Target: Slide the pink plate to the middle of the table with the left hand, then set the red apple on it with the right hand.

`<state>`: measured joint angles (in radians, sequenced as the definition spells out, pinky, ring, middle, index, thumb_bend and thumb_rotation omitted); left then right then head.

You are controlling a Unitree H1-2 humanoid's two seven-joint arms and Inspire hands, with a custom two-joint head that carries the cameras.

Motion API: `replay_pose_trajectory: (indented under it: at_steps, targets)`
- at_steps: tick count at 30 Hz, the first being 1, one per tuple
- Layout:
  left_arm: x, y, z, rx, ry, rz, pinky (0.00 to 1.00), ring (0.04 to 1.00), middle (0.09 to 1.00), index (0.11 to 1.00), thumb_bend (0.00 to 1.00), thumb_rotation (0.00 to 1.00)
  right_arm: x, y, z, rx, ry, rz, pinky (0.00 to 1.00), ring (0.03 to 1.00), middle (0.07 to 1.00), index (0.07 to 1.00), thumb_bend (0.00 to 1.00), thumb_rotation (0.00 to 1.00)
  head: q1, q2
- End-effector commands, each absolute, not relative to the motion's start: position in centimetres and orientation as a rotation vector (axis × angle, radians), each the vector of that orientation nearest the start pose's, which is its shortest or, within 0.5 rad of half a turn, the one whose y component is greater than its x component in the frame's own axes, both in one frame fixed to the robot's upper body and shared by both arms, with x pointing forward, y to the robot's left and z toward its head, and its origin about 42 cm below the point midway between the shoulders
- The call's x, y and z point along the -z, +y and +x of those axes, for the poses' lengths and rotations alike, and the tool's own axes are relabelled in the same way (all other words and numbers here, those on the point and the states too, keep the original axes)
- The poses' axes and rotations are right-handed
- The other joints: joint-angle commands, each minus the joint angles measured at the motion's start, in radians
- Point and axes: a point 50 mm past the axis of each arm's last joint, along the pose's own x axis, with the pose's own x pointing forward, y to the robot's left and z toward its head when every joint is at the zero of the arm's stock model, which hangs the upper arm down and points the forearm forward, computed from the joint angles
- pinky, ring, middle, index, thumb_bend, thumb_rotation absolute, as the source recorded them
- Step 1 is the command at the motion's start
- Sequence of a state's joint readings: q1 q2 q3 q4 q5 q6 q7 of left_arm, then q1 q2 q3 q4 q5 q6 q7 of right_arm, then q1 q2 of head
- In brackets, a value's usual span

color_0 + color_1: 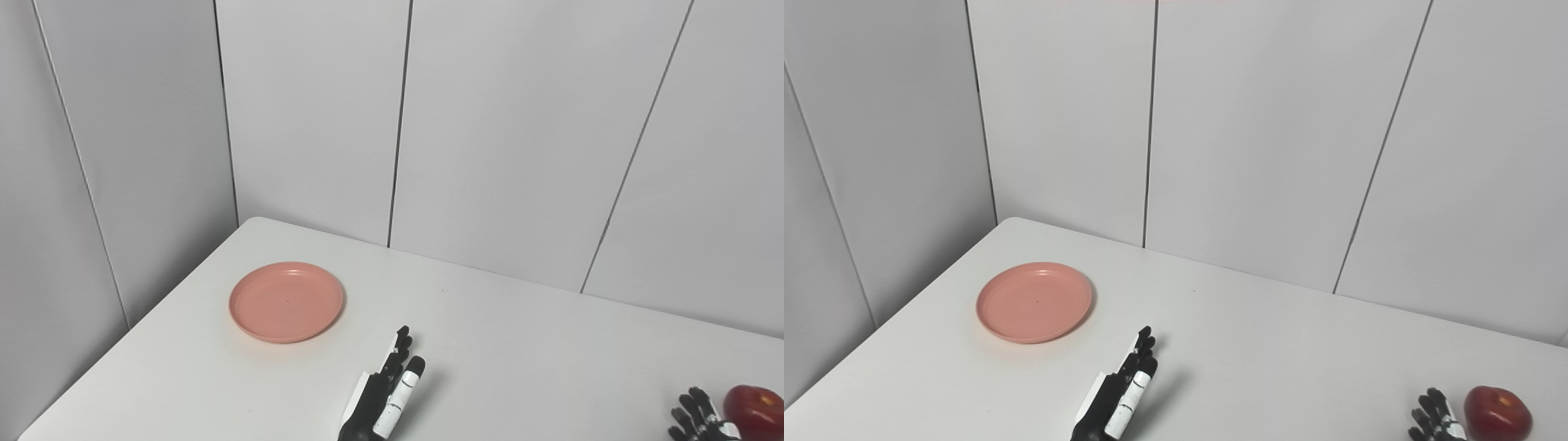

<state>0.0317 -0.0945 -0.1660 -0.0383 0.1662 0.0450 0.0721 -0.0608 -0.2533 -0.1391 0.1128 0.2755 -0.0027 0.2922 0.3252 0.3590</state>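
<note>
Left hand (383, 392): fingers straight, held side by side, edge-on over the counter (520, 343), holding nothing. It sits near the front edge, a little right of the pink plate (286, 301) and apart from it, no contact.

Right hand (1436, 419): only the fingertips show at the bottom edge, spread and empty, just beside the red apple (1497, 413); you cannot tell whether they touch it.

Plate lies flat and empty toward the counter's far left corner, well off the middle. Apple rests at the front right, well apart from the plate.

Judgement: step one is in hand and not done, since the plate sits unmoved. Your next move calls for carrying the left hand round to the plate's left rim, then pushing rightward toward the middle. Hold the right hand until the plate is set.
</note>
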Motion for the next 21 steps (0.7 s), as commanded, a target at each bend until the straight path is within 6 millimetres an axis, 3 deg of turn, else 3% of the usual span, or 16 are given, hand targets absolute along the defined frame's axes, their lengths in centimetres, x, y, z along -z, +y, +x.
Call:
replay_pose_trajectory:
  at_steps: [1,10,21]
  targets:
    - [-8.6,12.3,26.6,0.105,0.073,0.053,1.00,1.000,1.000,1.000,0.63,1.00,-8.4,-32.4,28.9,-0.122,0.043,0.046,1.00,1.000,0.981,0.975,0.85,1.00,0.001,0.000]
    - [-8.7,12.4,26.6,0.104,0.070,0.055,1.00,1.000,1.000,1.000,0.64,1.00,-8.6,-32.3,28.9,-0.130,0.040,0.047,1.00,1.000,0.987,0.977,0.87,1.00,-0.007,0.013]
    - [-9.8,13.4,26.4,0.085,0.007,-0.085,1.00,1.000,1.000,1.000,0.66,0.99,-8.7,-31.5,28.8,-0.140,0.043,0.042,1.00,1.000,0.981,0.961,0.88,1.00,-0.032,0.023]
